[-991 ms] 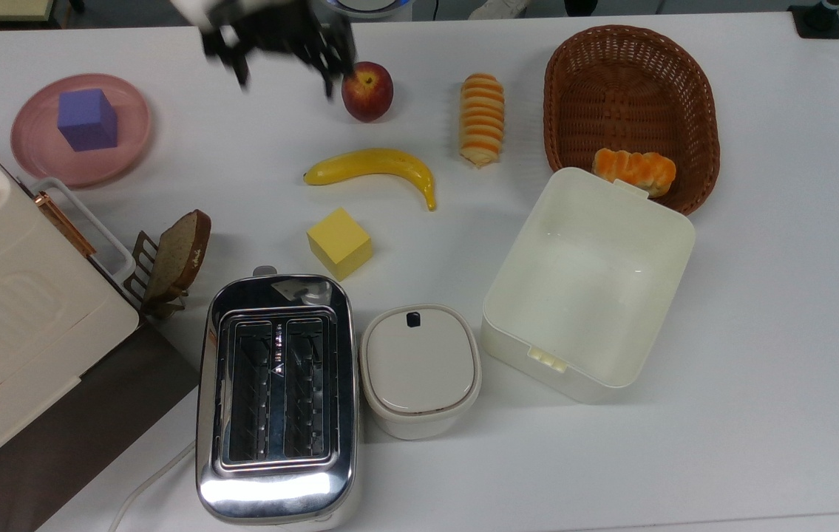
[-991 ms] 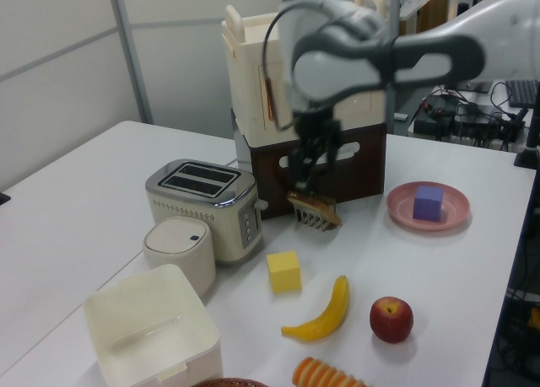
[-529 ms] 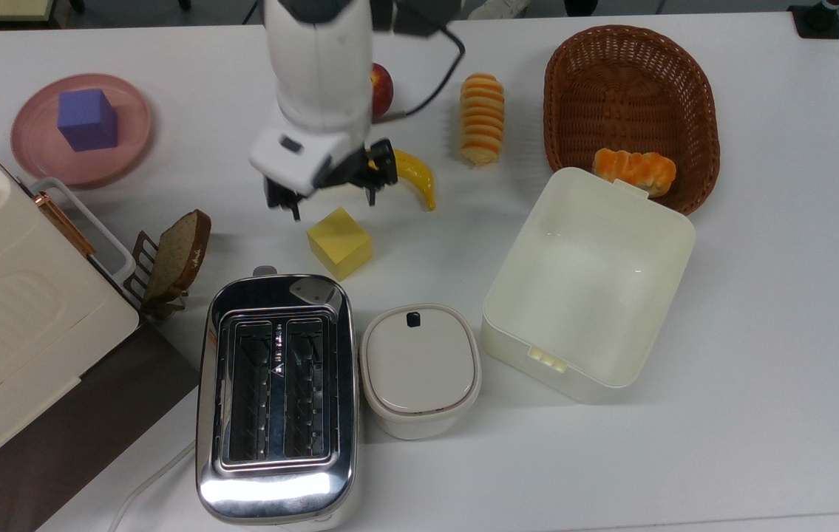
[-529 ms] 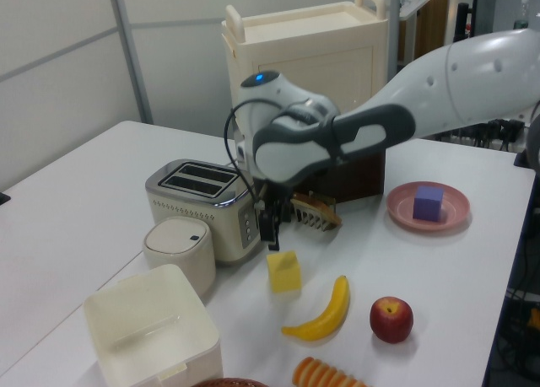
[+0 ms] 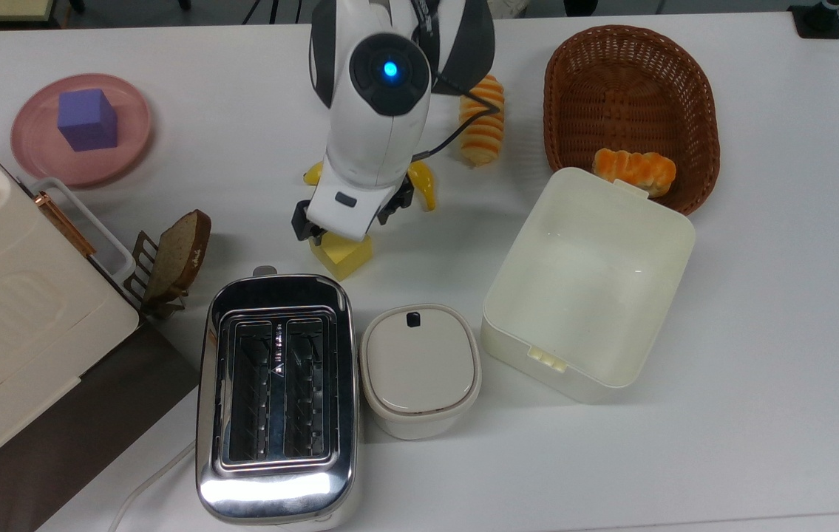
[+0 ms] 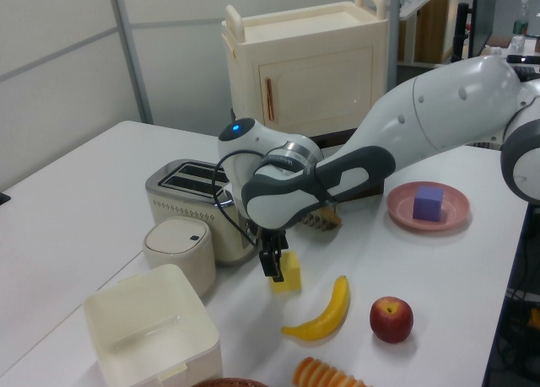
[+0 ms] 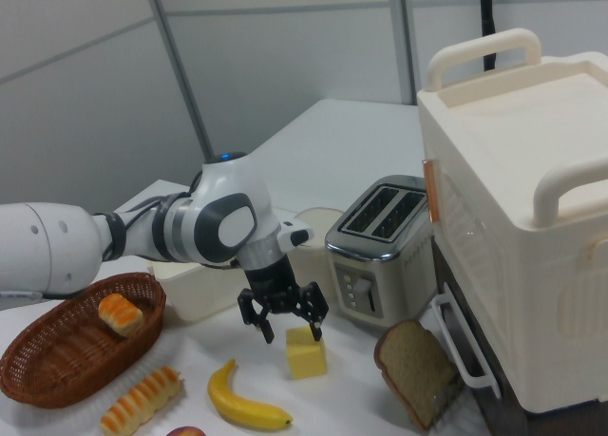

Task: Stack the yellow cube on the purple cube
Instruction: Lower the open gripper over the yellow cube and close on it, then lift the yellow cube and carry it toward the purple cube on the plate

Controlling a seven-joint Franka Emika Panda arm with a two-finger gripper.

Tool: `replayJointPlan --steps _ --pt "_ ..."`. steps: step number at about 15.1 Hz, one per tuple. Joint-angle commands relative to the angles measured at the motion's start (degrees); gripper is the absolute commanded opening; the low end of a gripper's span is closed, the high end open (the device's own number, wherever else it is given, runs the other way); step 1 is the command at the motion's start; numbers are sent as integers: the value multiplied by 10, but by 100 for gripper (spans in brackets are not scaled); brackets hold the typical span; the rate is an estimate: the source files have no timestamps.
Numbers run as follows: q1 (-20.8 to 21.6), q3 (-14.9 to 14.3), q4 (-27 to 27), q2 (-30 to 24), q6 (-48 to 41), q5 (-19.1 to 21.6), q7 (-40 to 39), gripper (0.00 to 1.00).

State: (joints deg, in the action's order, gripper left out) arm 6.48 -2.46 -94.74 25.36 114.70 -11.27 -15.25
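Note:
The yellow cube (image 5: 344,256) sits on the white table in front of the toaster, also seen in the left view (image 6: 292,273) and the right view (image 7: 306,353). My gripper (image 7: 292,331) hangs open right at the cube's top, one finger to each side, nothing gripped. In the top view the arm's hand covers most of the gripper (image 5: 349,224) and the cube's far half. In the left view the gripper (image 6: 275,266) is low against the cube. The purple cube (image 5: 86,119) stands on a pink plate (image 5: 42,151) at the top view's left, apart from the arm, and shows in the left view (image 6: 428,202).
A banana (image 6: 325,311) and an apple (image 6: 391,318) lie near the yellow cube. A toaster (image 5: 275,399), a lidded white pot (image 5: 419,369) and an open white box (image 5: 524,238) stand nearby. A brown basket (image 5: 626,89), a bread slice (image 5: 179,251) and a cream cabinet (image 5: 12,318) edge the table.
The arm swung from the table's far edge to over the yellow cube and came down. The gripper now sits at the cube's top. Both cubes stayed where they were.

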Motion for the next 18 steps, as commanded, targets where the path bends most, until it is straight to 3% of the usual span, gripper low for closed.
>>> replayJointPlan --steps 1,5,6,7,9,10,12,15,18 --pt "-2 -5 -4 8 24 -21 -14 100" --pt "-7 -9 -4 15 25 -21 -35 100" --pt "-5 -9 -4 25 25 -22 -29 95" --pt "-2 -9 -4 28 25 -21 -25 71" --pt "-1 -9 -2 22 16 -13 -20 36" --pt "-1 -9 -1 14 14 -11 -10 28" --pt "-6 -10 2 -19 -12 -9 4 28" --pt "-39 -19 2 -94 -75 29 -35 28" --pt "-55 -75 3 -136 -157 68 -156 28"
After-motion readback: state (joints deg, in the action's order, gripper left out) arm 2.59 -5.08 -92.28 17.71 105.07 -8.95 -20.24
